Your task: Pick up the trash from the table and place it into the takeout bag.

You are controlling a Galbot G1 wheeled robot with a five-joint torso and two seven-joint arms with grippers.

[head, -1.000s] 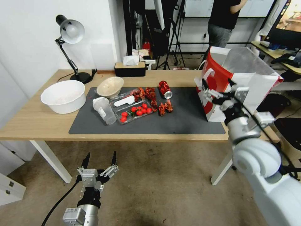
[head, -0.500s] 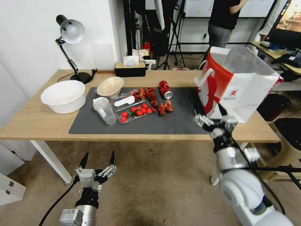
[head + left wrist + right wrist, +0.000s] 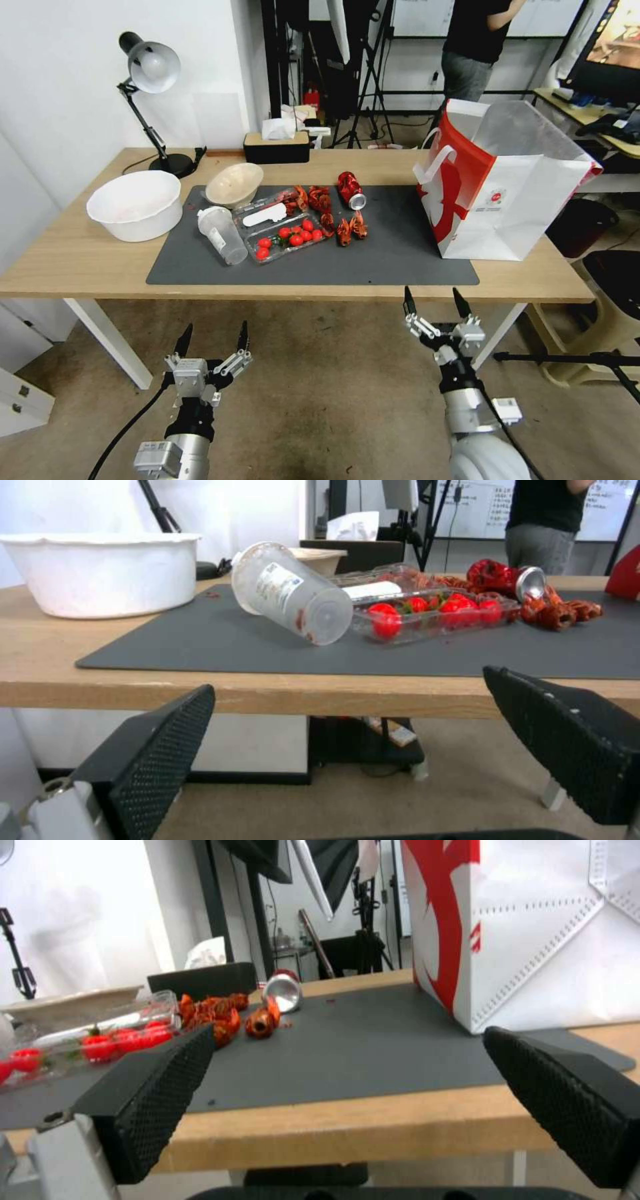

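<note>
Light wood forms the long worktop, seen from the head camera with a dark grey mat across its centre. The white-and-red takeout bag stands upright at the right of the frame, its base partly on the mat's right end, mouth open.

Trash lies scattered over the mat's left half. A crushed red drink can rests on its side near the frame's centre, open end facing the camera. A clear plastic cup lies tipped over at centre left, just beside a clear clamshell tray of cherry tomatoes. Red crayfish shells sit between the tray and the can. A beige bowl tilts at the mat's upper-left corner, with a large white bowl to its left on bare wood (off the mat).

Both arms hang below the worktop's front edge, over the floor. The left end effector, at lower left, has its fingers spread wide with nothing between them. The right end effector, at lower centre right, is likewise spread and empty, just under the worktop's edge.
</note>
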